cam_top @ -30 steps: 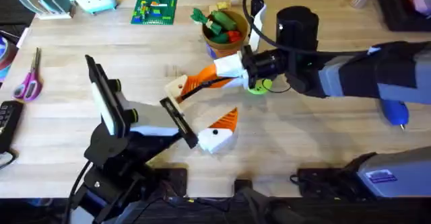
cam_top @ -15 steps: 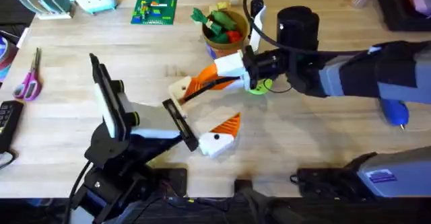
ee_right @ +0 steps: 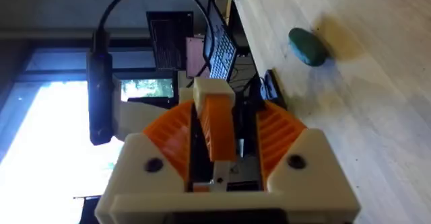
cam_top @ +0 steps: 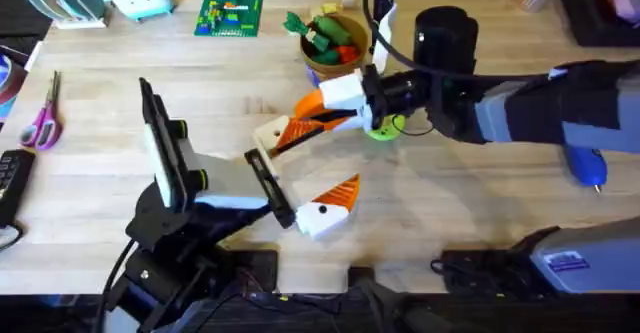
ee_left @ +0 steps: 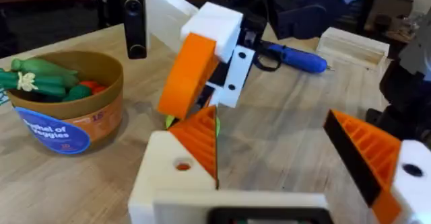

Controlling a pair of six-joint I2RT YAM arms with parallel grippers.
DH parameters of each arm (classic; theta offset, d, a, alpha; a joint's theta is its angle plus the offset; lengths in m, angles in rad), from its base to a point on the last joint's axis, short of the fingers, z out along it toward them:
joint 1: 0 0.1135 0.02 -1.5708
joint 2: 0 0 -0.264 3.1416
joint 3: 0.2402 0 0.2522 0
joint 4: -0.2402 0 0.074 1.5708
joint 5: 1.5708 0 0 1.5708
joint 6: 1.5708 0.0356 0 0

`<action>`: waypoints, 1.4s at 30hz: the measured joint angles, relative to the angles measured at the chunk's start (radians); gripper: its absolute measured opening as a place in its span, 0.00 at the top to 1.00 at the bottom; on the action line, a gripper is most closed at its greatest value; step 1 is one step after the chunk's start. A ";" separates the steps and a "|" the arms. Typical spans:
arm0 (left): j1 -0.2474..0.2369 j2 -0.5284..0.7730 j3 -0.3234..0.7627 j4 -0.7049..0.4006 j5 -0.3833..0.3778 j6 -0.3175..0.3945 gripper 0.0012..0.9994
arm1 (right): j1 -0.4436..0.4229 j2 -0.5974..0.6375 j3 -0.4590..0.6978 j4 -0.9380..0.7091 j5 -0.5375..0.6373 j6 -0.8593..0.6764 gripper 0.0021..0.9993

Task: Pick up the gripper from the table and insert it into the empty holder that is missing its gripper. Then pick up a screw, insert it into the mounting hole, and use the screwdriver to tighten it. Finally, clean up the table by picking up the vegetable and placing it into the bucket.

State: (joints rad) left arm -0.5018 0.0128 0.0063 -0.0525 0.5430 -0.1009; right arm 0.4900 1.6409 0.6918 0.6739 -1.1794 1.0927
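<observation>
My right gripper point(cam_top: 308, 113) point(ee_right: 214, 113) is open around the orange ribbed gripper point(cam_top: 288, 135) point(ee_right: 215, 133) point(ee_left: 201, 140). The far end of that piece sits in the cream-white holder point(cam_top: 266, 133) point(ee_left: 168, 183), which is mounted on one side of my left gripper point(cam_top: 305, 168). The left gripper stands wide open, its other white finger with an orange pad point(ee_left: 367, 157) well apart. The orange-yellow bucket point(cam_top: 318, 70) point(ee_left: 101, 83) holds toy vegetables beyond the right gripper. The dark teal-green vegetable point(ee_right: 308, 47) lies on the table. The blue screwdriver point(cam_top: 588, 168) point(ee_left: 296, 57) lies by the right arm.
A lime-green disc point(cam_top: 386, 128) lies under the right wrist, and a black cylinder point(cam_top: 443, 33) stands behind it. Purple scissors point(cam_top: 42, 121) are at the far left, a green brick plate point(cam_top: 230, 13) at the back. Bare wood spreads in front of the right arm.
The right gripper edged slightly toward the back. The left arm and its holder shifted a little to the right. The right gripper has let go of the orange piece.
</observation>
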 joint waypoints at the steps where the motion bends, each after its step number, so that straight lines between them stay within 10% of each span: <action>1: 0.000 0.000 0.000 0.000 0.000 0.000 0.01 | -0.010 0.000 0.000 0.000 0.000 0.000 0.53; 9: 0.000 0.000 0.000 0.000 0.007 0.000 0.01 | -0.164 0.000 0.002 0.000 0.005 -0.064 0.01; 17: 0.000 0.000 0.000 0.000 0.007 0.000 0.01 | -0.289 -0.040 0.074 -0.160 0.021 -0.263 0.01; 25: 0.000 0.000 0.000 0.000 0.008 0.000 0.01 | -0.350 -0.229 0.139 -0.929 0.329 -0.687 0.01; 36: 0.000 0.000 0.000 0.000 0.008 0.000 0.01 | -0.112 -0.367 0.151 -1.226 0.991 -0.966 0.02; 42: 0.000 0.000 0.000 0.000 0.008 0.000 0.01 | -0.002 -0.337 0.151 -1.165 1.092 -0.990 0.30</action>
State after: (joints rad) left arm -0.5018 0.0128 0.0063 -0.0525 0.5514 -0.1005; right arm 0.4877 1.3044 0.8429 -0.4913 -0.0879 0.1024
